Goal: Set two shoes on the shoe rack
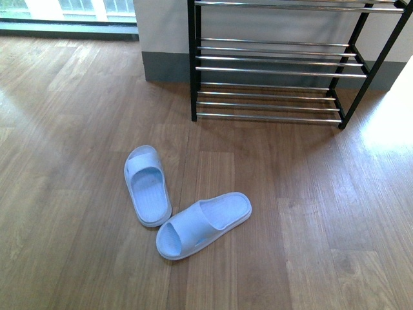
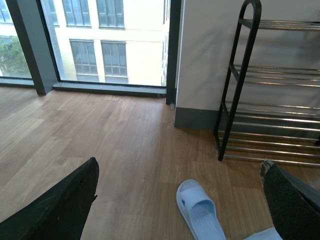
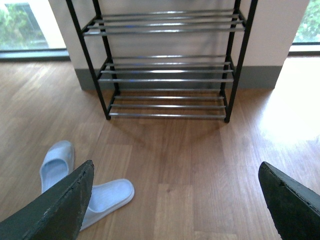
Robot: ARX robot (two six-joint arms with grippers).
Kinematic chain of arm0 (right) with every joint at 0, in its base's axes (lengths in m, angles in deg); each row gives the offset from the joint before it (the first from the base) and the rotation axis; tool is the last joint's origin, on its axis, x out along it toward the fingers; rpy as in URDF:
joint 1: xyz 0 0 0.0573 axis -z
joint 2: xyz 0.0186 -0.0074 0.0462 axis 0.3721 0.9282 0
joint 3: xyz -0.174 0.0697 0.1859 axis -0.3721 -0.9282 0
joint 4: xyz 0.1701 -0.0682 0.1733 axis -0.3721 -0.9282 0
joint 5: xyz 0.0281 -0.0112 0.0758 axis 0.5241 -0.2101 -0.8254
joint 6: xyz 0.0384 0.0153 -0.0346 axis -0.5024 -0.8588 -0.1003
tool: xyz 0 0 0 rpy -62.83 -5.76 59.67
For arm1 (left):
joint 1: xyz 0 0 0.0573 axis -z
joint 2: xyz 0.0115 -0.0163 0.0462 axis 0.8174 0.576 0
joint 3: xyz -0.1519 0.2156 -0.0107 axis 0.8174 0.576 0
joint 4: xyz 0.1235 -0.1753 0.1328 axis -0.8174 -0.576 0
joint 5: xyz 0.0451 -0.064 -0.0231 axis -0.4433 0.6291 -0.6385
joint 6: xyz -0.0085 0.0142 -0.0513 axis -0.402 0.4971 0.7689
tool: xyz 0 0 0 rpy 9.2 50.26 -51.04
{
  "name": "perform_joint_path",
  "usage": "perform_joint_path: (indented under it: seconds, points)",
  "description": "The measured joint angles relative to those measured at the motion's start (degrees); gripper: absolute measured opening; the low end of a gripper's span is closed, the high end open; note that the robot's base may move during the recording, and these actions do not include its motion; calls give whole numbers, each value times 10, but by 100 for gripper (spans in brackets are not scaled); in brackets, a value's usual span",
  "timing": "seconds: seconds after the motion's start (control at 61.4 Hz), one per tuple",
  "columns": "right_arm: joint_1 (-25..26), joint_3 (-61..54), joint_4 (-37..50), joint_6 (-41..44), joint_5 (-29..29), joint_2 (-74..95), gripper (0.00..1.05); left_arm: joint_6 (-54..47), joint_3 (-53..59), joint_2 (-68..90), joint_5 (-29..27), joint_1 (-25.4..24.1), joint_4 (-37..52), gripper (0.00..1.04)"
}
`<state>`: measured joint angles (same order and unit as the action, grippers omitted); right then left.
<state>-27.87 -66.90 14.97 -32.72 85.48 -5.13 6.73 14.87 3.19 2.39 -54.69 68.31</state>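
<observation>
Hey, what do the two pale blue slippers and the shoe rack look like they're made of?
Both slippers: probably moulded foam or soft rubber, matte, one seamless piece each. Shoe rack: black-coated metal frame, likely steel tube, with shiny chrome-looking bars that reflect light.

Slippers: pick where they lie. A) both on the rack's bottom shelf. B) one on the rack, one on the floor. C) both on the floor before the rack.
C: the left slipper and the right slipper both lie on the floor, short of the rack.
</observation>
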Motion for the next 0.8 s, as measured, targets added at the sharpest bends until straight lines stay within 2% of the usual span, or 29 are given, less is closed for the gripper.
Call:
perform_joint_path:
  seconds: [0.065, 0.195, 0.293, 0.391, 0.602, 0.798]
  points:
    - [-18, 36, 81, 19, -10, 134, 95, 0, 0, 0, 0, 0, 0, 95]
    - [-49, 110, 179, 62, -35, 367, 95, 0, 0, 0, 0, 0, 0, 95]
    - [-74, 188, 269, 133, -59, 572, 95, 0, 0, 0, 0, 0, 0, 95]
    - [-84, 254, 317, 199, -78, 711, 95, 0, 0, 0, 0, 0, 0, 95]
    - [-96, 399, 359, 344, -130, 981, 95, 0, 0, 0, 0, 0, 0, 95]
    - [-109, 518, 337, 396, -158, 1137, 95, 0, 0, 0, 0, 0, 0, 95]
